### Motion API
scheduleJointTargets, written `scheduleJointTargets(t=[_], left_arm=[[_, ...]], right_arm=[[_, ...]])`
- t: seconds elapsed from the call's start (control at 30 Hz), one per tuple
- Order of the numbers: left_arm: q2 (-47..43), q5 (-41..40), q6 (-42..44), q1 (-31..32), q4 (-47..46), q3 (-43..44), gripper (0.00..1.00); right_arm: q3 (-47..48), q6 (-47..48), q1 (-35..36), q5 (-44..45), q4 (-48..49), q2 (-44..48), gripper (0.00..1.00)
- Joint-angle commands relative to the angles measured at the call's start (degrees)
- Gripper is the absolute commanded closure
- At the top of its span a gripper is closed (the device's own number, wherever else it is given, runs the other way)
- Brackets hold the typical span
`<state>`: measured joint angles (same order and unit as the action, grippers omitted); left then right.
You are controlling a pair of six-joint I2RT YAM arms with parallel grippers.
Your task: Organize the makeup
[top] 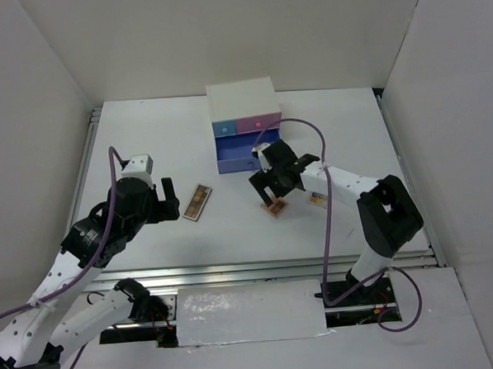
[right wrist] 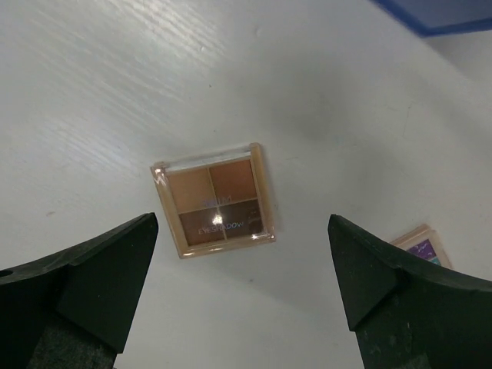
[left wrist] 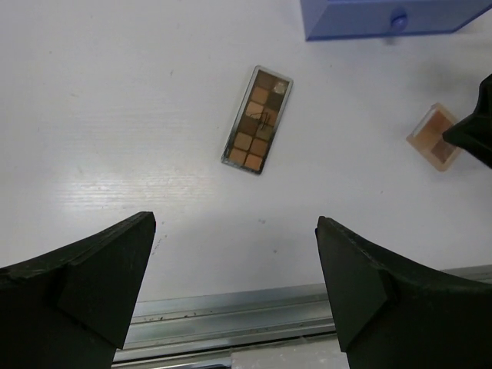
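Note:
The makeup in view is three palettes lying flat on the white table. A long brown eyeshadow palette (top: pixel 198 202) (left wrist: pixel 257 119) lies just right of my left gripper (top: pixel 166 203) (left wrist: pixel 234 223), which is open and empty, well short of it. A square pinkish four-pan palette (top: pixel 274 206) (right wrist: pixel 215 200) (left wrist: pixel 437 137) lies under my right gripper (top: pixel 271 187) (right wrist: pixel 242 219), also open and empty, hovering above it without touching. A small multicolour palette (top: pixel 317 200) (right wrist: pixel 421 247) lies beside the right forearm.
A white box (top: pixel 242 100) with blue and pink drawers stands at the back centre. Its purple-blue lower drawer (top: pixel 237 156) (left wrist: pixel 388 17) (right wrist: pixel 438 15) is pulled out toward the grippers. A metal rail (left wrist: pixel 231 319) runs along the near table edge.

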<state>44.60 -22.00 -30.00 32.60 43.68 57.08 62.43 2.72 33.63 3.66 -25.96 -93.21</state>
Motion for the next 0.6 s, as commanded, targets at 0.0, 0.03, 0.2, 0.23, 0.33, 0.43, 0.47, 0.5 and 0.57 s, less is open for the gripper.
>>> scheduleJointTargets(t=[0.0,0.03,0.2,0.23,0.33,0.43,0.47,0.5,0.57], left_arm=[[-0.3,0.3,3.3,-0.1,-0.5,-0.7,0.01],[-0.1,0.2,3.2,-0.1,-0.6,-0.7,0.01],[-0.1,2.6,4.2,-0.1,-1.7,-1.4,0.01],[-0.1,2.7,4.2,-0.1,-1.7,-1.4,0.01],[-0.4,3.1,4.5,0.0,-1.8,-1.5,0.01],[-0.7,3.4,4.6,-0.1,-1.9,-1.6,0.01],[-0.9,3.5,4.6,0.0,-2.0,-1.6,0.01],[-1.1,3.5,4.6,0.0,-2.0,-1.7,0.01],[-1.3,3.4,4.7,-0.1,-2.1,-1.7,0.01]], right_arm=[[3.7,5.5,0.7,0.5,-5.1,-4.9,0.00],[4.3,5.6,0.7,0.6,-5.7,-5.8,0.00],[4.8,6.1,1.8,-3.4,-6.5,-8.6,0.00],[4.8,6.0,2.0,-3.4,-6.6,-8.7,0.00],[5.5,6.1,2.3,-4.8,-7.5,-10.2,0.00],[6.4,6.1,2.8,-6.8,-8.9,-11.6,0.01],[6.6,6.0,2.8,-7.1,-9.1,-12.0,0.01],[6.6,6.0,2.9,-7.4,-9.2,-12.5,0.02],[6.3,6.0,3.1,-9.9,-9.8,-12.2,0.03]])
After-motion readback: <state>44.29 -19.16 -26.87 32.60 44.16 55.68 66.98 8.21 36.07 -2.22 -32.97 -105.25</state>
